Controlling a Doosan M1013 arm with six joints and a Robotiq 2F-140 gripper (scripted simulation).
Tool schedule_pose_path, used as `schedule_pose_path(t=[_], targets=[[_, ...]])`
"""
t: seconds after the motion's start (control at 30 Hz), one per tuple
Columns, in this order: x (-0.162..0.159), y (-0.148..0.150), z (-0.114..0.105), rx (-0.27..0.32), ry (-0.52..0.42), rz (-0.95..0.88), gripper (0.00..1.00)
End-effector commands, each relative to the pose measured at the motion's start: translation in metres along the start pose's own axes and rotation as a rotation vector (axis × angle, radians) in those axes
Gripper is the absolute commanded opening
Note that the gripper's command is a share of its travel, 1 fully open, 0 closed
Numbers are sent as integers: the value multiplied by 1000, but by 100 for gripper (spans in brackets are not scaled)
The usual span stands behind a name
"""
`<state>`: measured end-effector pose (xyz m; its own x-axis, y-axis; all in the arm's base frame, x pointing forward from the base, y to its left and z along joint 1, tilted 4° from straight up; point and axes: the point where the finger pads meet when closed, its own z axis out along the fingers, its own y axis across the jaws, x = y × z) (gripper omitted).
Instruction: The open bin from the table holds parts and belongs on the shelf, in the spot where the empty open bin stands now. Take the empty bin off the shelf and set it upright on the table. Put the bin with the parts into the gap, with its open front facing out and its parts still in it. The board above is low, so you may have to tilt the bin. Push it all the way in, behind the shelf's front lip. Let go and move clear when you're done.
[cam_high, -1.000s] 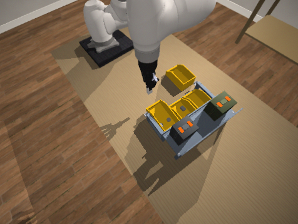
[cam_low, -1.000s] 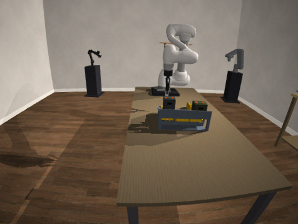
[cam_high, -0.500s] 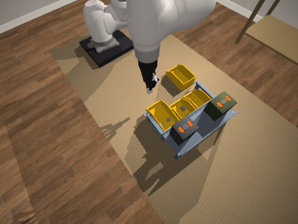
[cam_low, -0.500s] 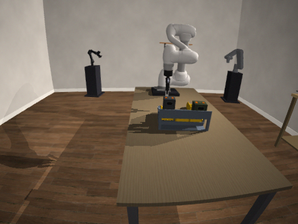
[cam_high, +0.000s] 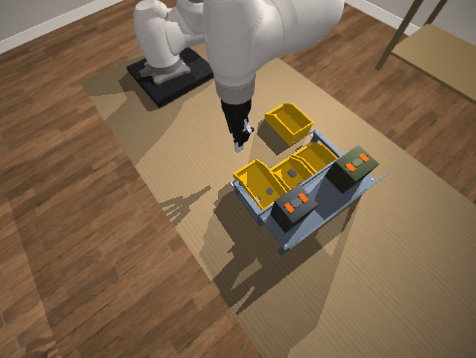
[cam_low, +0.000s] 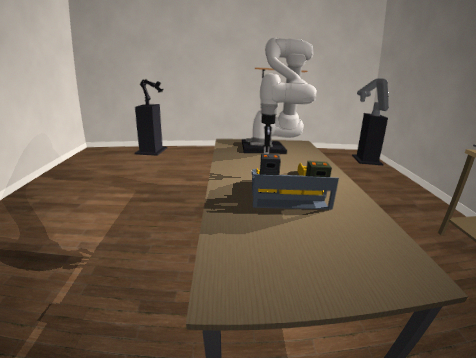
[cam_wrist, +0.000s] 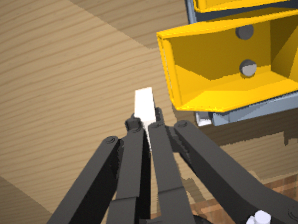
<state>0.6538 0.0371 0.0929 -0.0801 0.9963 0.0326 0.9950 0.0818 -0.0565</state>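
A grey-blue shelf (cam_high: 310, 200) stands on the table and also shows in the exterior view (cam_low: 294, 192). Three yellow open bins sit in it side by side. The left bin (cam_high: 257, 182) holds grey parts and seems to reach a little further out than the middle bin (cam_high: 290, 172) and the right bin (cam_high: 317, 155). An empty yellow bin (cam_high: 289, 122) stands upright on the table beside the shelf. My gripper (cam_high: 241, 142) is shut and empty, hovering over the table in front of the left bin. In the wrist view the fingertips (cam_wrist: 145, 112) are left of that bin (cam_wrist: 226, 63).
A black box (cam_high: 294, 206) and a green box (cam_high: 356, 167), both with orange clasps, sit on the shelf's top board. My arm's base (cam_high: 167, 75) stands at the table's far end. A wooden stand (cam_high: 435, 50) is off to the right.
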Motion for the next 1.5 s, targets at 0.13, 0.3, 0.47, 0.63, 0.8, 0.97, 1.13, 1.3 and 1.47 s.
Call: schedule_pose_path(t=[0.13, 0.3, 0.47, 0.63, 0.8, 0.97, 1.13, 1.3, 1.47], targets=[[0, 0, 17, 0, 0, 0, 10], [0, 0, 27, 0, 0, 0, 10], [0, 0, 45, 0, 0, 0, 10], [0, 0, 62, 0, 0, 0, 10], [0, 0, 72, 0, 0, 0, 10], [0, 0, 85, 0, 0, 0, 10], [0, 0, 94, 0, 0, 0, 10], [0, 0, 100, 0, 0, 0, 10], [0, 0, 101, 0, 0, 0, 10]])
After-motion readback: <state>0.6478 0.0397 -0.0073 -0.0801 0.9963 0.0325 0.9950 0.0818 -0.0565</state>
